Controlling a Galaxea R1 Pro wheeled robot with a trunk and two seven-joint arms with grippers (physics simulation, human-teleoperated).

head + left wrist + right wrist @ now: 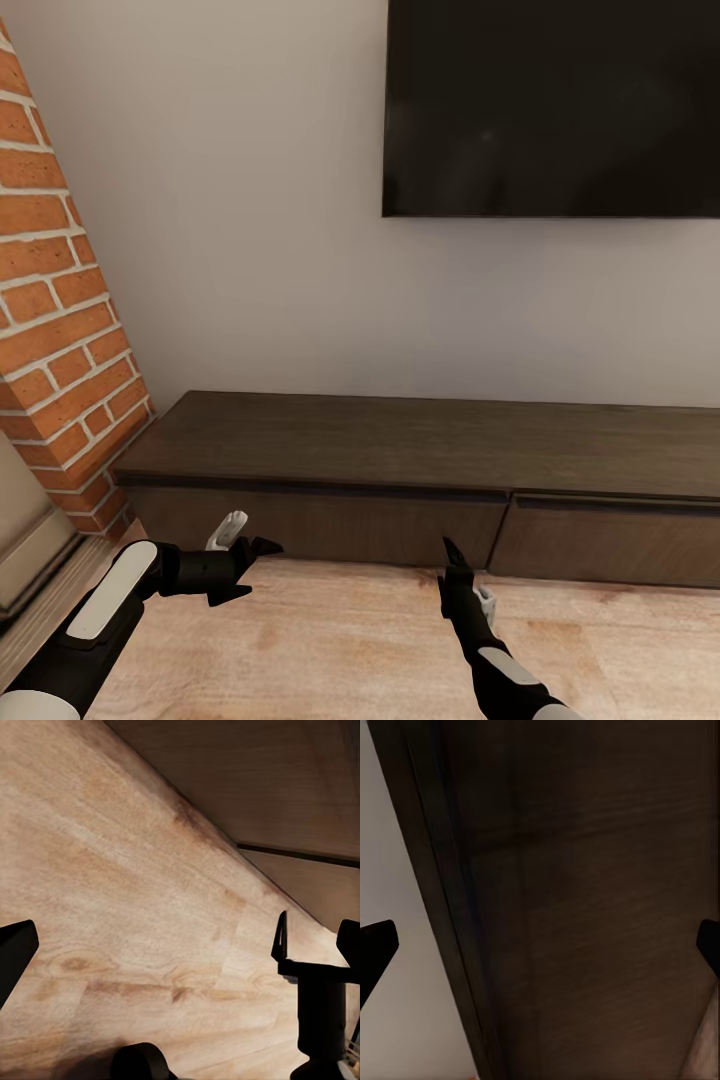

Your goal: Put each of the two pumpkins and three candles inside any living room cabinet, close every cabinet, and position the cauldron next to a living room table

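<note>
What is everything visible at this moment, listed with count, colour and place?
cabinet: one, dark brown, long and low against the wall, both drawer fronts shut
television: one, black, on the wall above the cabinet
brick column: one, red-orange, left of the cabinet
wall: pale grey, behind the cabinet
floor: light wood, in front of the cabinet
left gripper: black, open, empty, low over the floor near the left drawer front
right gripper: black, open, empty, pointing at the cabinet front
</note>
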